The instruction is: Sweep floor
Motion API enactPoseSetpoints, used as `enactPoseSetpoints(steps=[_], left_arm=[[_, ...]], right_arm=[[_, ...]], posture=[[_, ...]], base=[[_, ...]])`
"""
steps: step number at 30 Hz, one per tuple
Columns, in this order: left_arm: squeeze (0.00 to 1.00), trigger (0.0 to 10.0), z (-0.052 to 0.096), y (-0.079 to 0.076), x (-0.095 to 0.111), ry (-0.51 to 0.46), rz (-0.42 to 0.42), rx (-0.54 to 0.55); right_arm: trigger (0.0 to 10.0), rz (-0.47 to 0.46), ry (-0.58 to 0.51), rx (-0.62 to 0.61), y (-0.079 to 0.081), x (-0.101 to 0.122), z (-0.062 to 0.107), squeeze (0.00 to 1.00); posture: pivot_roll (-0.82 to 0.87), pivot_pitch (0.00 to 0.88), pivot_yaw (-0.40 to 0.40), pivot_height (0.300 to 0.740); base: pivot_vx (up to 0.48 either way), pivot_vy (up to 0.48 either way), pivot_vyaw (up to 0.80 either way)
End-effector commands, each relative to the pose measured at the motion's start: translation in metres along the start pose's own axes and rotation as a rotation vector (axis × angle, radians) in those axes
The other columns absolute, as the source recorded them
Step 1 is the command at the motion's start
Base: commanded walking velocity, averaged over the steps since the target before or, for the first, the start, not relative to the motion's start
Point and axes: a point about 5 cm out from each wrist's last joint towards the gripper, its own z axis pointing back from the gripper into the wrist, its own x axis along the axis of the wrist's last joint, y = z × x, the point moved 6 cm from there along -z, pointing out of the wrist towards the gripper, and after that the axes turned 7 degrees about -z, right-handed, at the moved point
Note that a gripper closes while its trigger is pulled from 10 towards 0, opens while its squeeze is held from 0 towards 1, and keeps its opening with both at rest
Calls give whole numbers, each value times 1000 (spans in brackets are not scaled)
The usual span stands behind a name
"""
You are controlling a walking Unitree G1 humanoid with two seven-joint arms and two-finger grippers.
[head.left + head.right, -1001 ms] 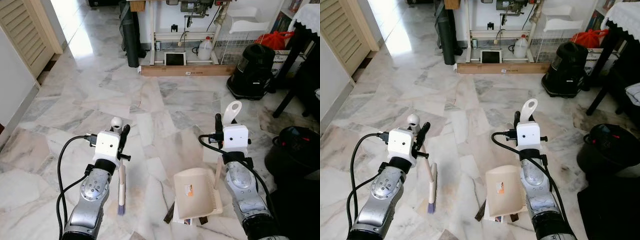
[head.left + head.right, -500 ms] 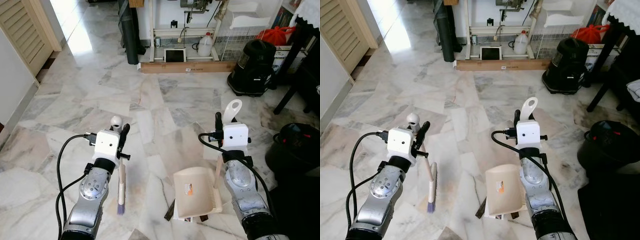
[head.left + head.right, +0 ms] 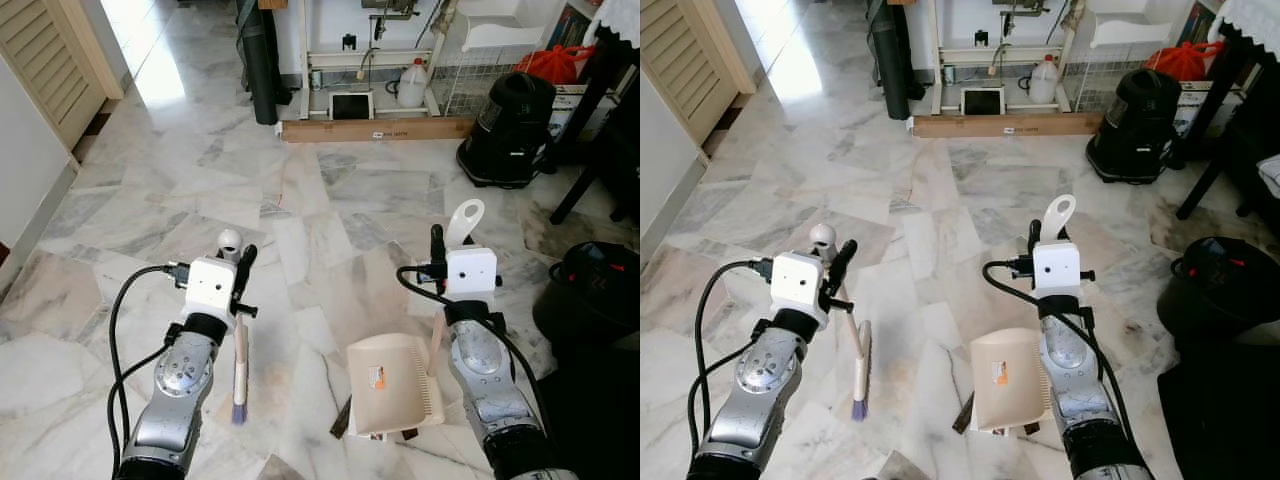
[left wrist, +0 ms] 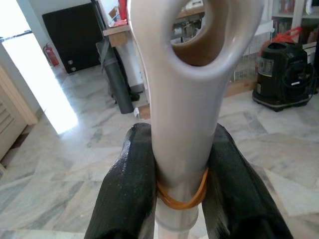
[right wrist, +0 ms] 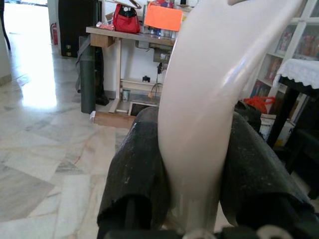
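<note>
My left gripper [image 3: 241,272] is shut on the pale handle of a long-handled broom, whose purple bristles hang down close to the marble floor [image 3: 330,210]. In the left wrist view the two black fingers [image 4: 130,184] clamp the broom handle [image 4: 184,99], which has an orange rubber band round it. My right gripper [image 3: 438,252] is shut on the upright handle of a beige dustpan [image 3: 395,385], whose pan lies tilted low in front of my right arm. In the right wrist view the dustpan handle [image 5: 199,109] stands between the black fingers [image 5: 139,169].
A black vacuum cleaner [image 3: 510,130] stands at the right, with a dark table leg [image 3: 590,160] beyond it. A black round bin [image 3: 598,300] sits near my right arm. A wooden plank [image 3: 375,130], a black cylinder [image 3: 262,65] and a white jug [image 3: 410,92] line the far wall. A louvred door [image 3: 45,60] is at the left.
The whole picture has shifted a little, so the camera has moved. Both grippers keep their hold on the broom and the dustpan, in much the same pose.
</note>
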Motion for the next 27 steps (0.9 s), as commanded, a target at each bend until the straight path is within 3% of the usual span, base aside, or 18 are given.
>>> enactPoseSetpoints(steps=[1, 27], left_arm=[[0, 10000, 0, 6, 5, -18, -9, 15], [0, 10000, 2, 8, 6, -26, -12, 19]], right_arm=[[10000, 0, -36, 4, 1, 11, -4, 0], [10000, -7, -32, 31, 8, 8, 0, 0]], posture=[[19, 137, 47, 740], [28, 91, 48, 740]], base=[[0, 0, 0], [0, 0, 0]])
